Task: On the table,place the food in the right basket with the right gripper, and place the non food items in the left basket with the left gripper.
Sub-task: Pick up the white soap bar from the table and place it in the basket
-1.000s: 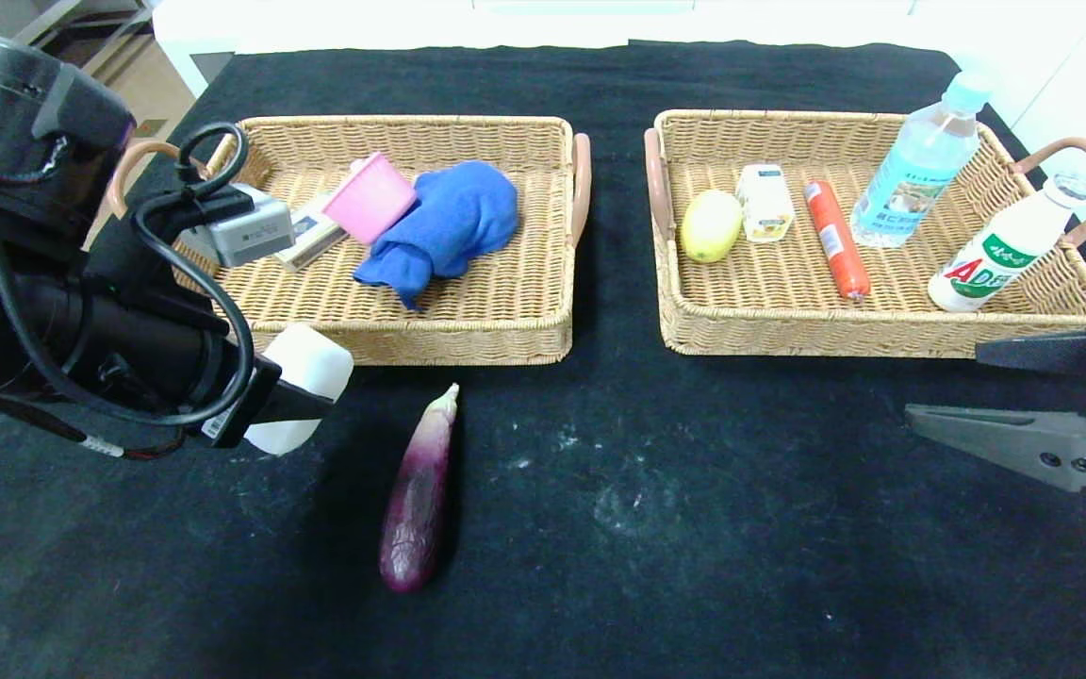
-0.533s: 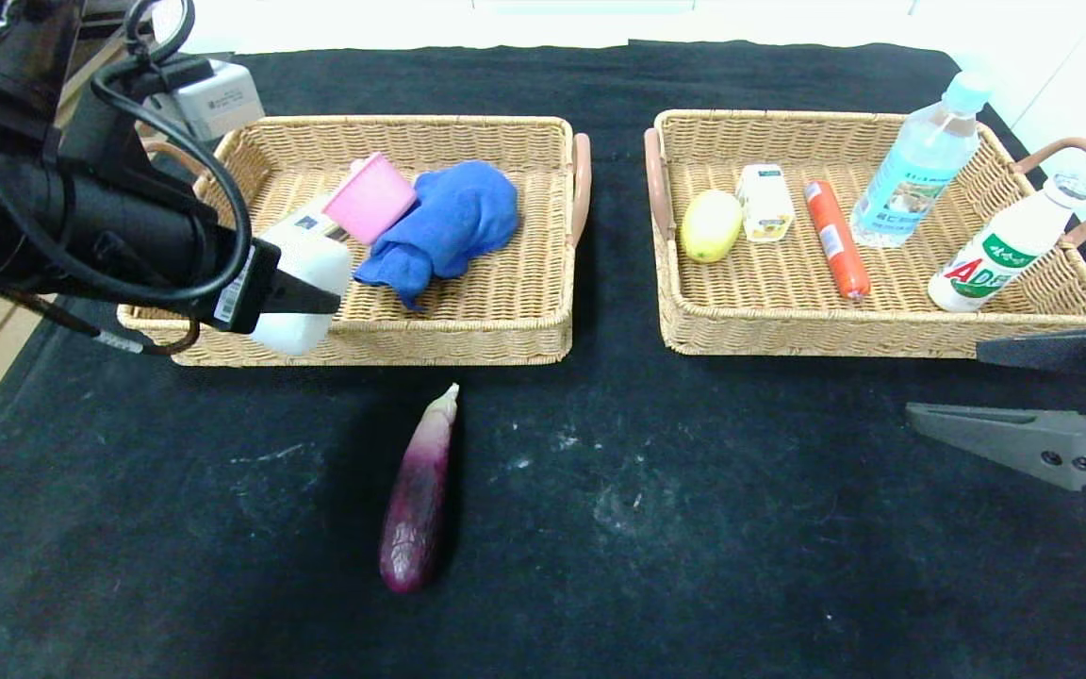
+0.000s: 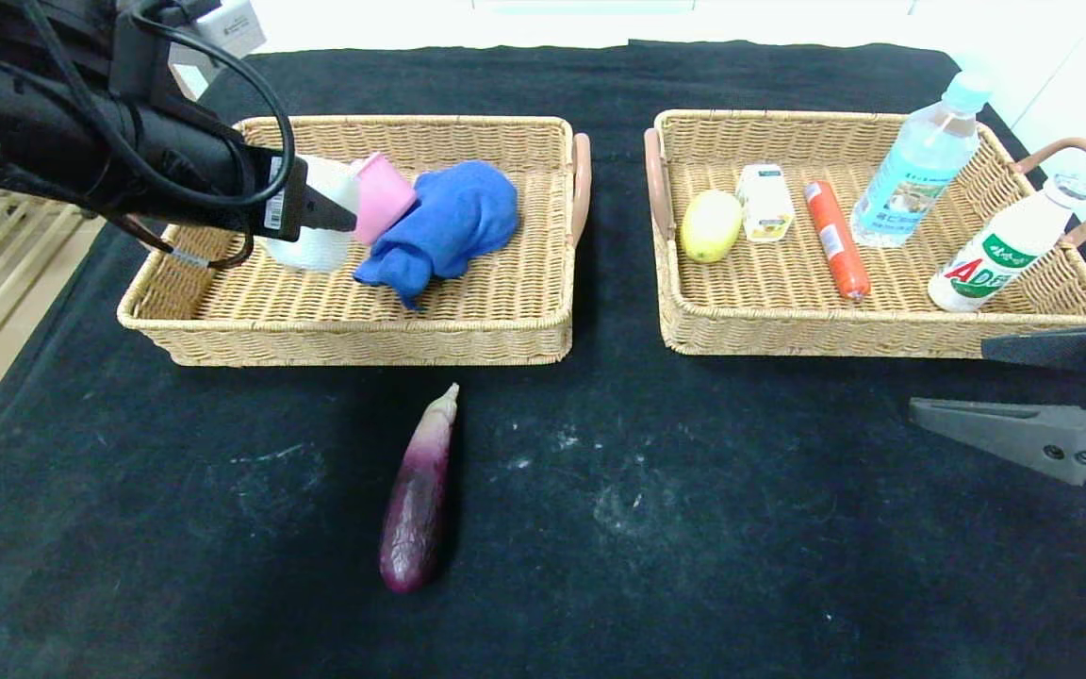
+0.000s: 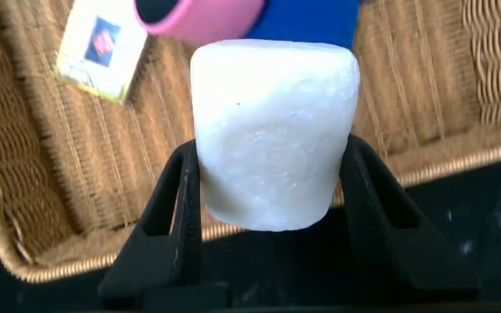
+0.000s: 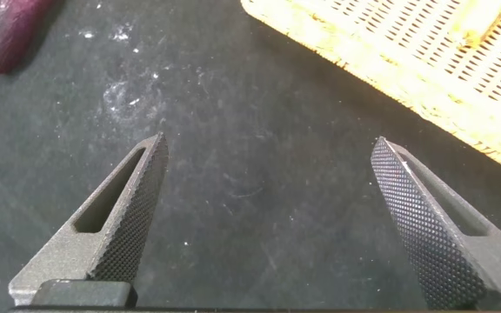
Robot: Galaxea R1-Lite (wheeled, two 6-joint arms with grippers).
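My left gripper [image 3: 331, 215] is shut on a white block [image 3: 317, 236] and holds it over the left basket [image 3: 364, 335], beside a pink cup [image 3: 381, 196] and a blue cloth [image 3: 449, 226]. In the left wrist view the white block [image 4: 272, 130] sits between the black fingers [image 4: 181, 217], above the basket's weave, with a small card box [image 4: 98, 48] lying there. A purple eggplant [image 3: 419, 495] lies on the black table in front of the baskets. My right gripper [image 3: 953, 382] is open and empty at the right edge; its wrist view shows the eggplant's end [image 5: 11, 35].
The right basket [image 3: 882, 335] holds a lemon [image 3: 711, 226], a small carton [image 3: 765, 203], an orange sausage [image 3: 837, 240], a water bottle [image 3: 920, 160] and a white drink bottle [image 3: 1000, 250]. The table's left edge drops off behind the left arm.
My left gripper has carried the white block up from the table's front left and back over the left basket. The right arm has stayed still.
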